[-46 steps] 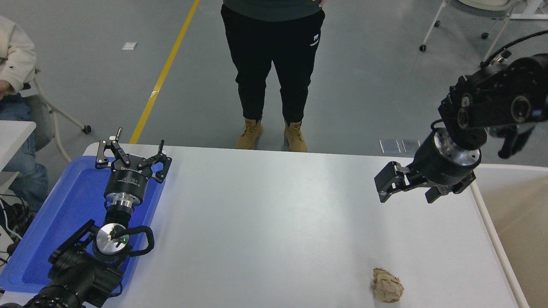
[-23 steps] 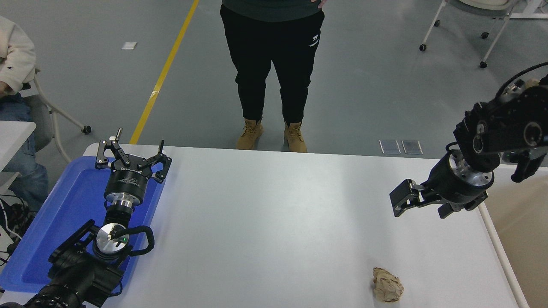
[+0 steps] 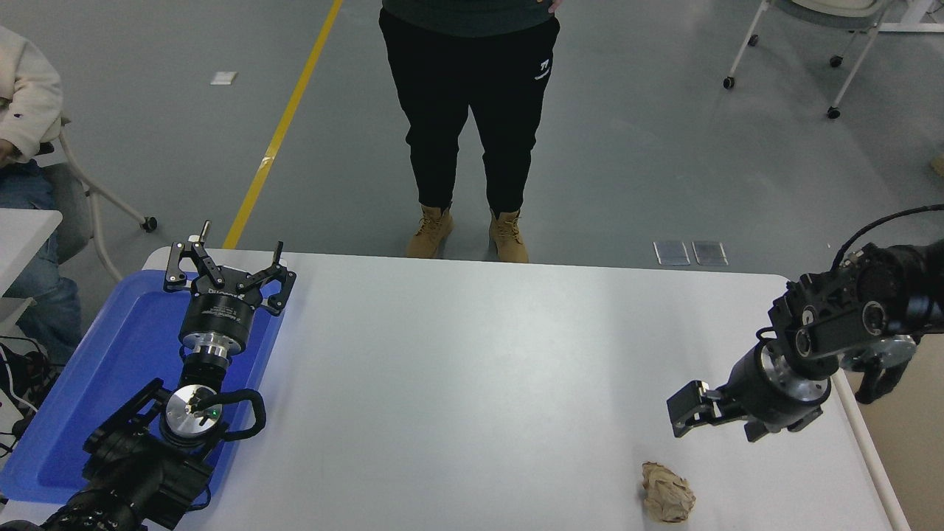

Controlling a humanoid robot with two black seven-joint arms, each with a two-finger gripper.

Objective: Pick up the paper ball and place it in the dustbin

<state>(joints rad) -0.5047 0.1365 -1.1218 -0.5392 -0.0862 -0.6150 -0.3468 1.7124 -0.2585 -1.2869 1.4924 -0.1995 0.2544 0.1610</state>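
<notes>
1. Since the earlier frames, your right arm has dropped from high over the table's far right side to low at its right edge, so the right gripper (image 3: 692,417) now hangs close above and just beyond the paper ball; everything else has kept its place.
2. At the far left, you can see a seated person's pale sleeve (image 3: 28,96) and a chair.
3. Your left arm is parked at the lower left, over the blue tray (image 3: 110,354) that lies on the table's left end. The left gripper (image 3: 225,267) points away from you with its fingers spread apart, holding nothing.
4. Beyond the table's far edge, near the middle, a person in black trousers and tan boots (image 3: 466,234) stands on the grey floor, beside a yellow floor line.
5. The white table (image 3: 472,369) is bare across its middle.
6. The paper ball (image 3: 667,493), a wrinkled tan lump, rests on the table near the front right corner, untouched.
7. Your right gripper points left and down; its fingers are apart, and it does not touch the ball.
8. At the right edge, the dustbin (image 3: 859,435) shows its white rim and a strip of beige inner wall, just beside the table.
</notes>
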